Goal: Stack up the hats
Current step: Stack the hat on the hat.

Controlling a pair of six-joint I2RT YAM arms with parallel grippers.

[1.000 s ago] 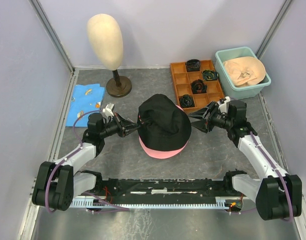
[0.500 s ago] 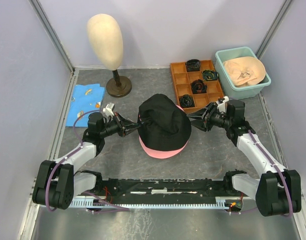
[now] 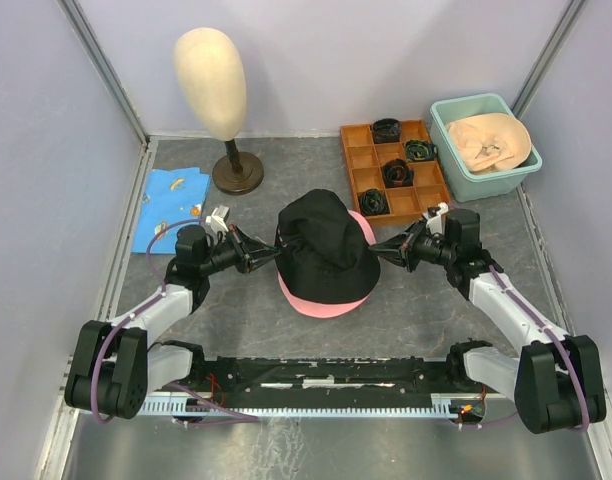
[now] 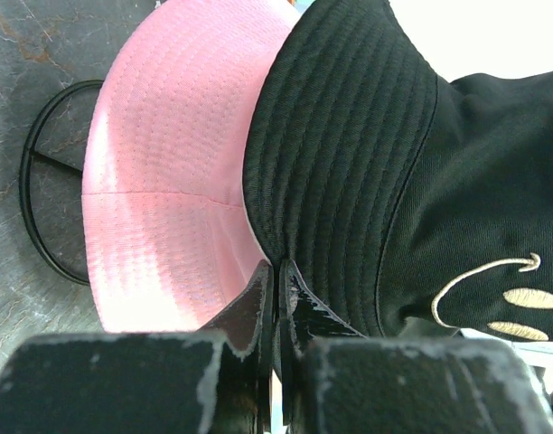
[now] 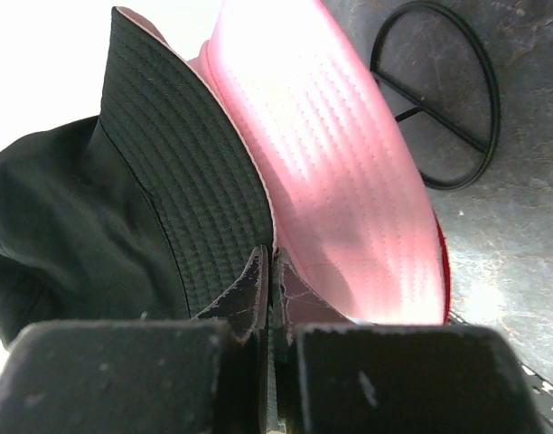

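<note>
A black hat (image 3: 326, 245) with a pale smiley logo sits on top of a pink bucket hat (image 3: 321, 303) in the middle of the table. My left gripper (image 3: 276, 249) is shut on the black hat's left brim; in the left wrist view the fingers (image 4: 278, 267) pinch the black brim (image 4: 349, 136) above the pink brim (image 4: 168, 163). My right gripper (image 3: 383, 252) is shut on the right brim, its tips (image 5: 270, 253) meeting where the black brim (image 5: 168, 181) lies on the pink one (image 5: 340, 163). A beige hat (image 3: 491, 140) lies in the teal tub (image 3: 483, 101).
A cream mannequin head (image 3: 211, 80) on a brown stand is at the back left. A blue cloth (image 3: 174, 205) lies by the left wall. An orange divided tray (image 3: 361, 155) holding dark coiled items sits behind the right gripper. A black wire ring (image 4: 55, 208) lies under the hats.
My right gripper has moved left to the black hat's brim and gone from open to shut on it. The left gripper has kept its hold.
</note>
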